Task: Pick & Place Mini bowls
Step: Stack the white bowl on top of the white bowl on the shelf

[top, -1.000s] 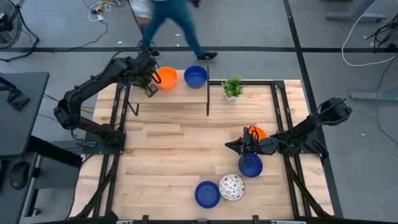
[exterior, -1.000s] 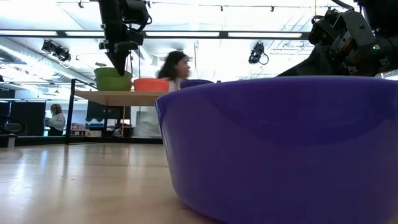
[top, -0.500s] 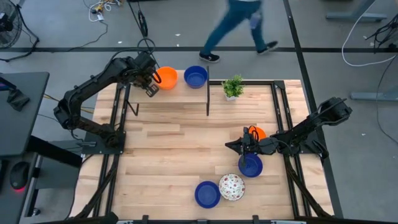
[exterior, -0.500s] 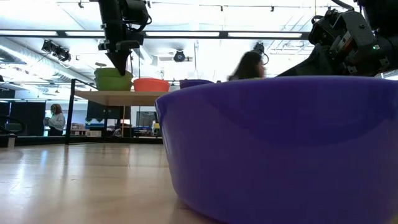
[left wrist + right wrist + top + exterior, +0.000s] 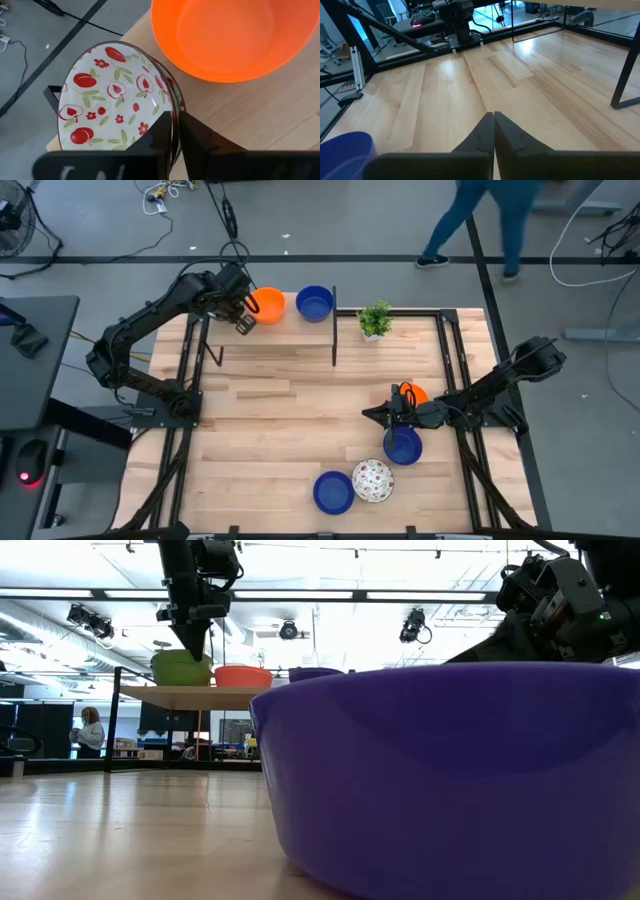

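Up on the raised shelf, my left gripper has just loosened a little around the flowery bowl beside the orange bowl, so I think it's placed.

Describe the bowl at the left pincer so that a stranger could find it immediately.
Find the raised wooden shelf at the table's far edge. At its left end, beside the orange bowl, the left pincer has its fingers on the rim of a floral bowl. It is the upper of two nested bowls there with a white inside printed with red fruit and green leaves; their neighbours are plain.
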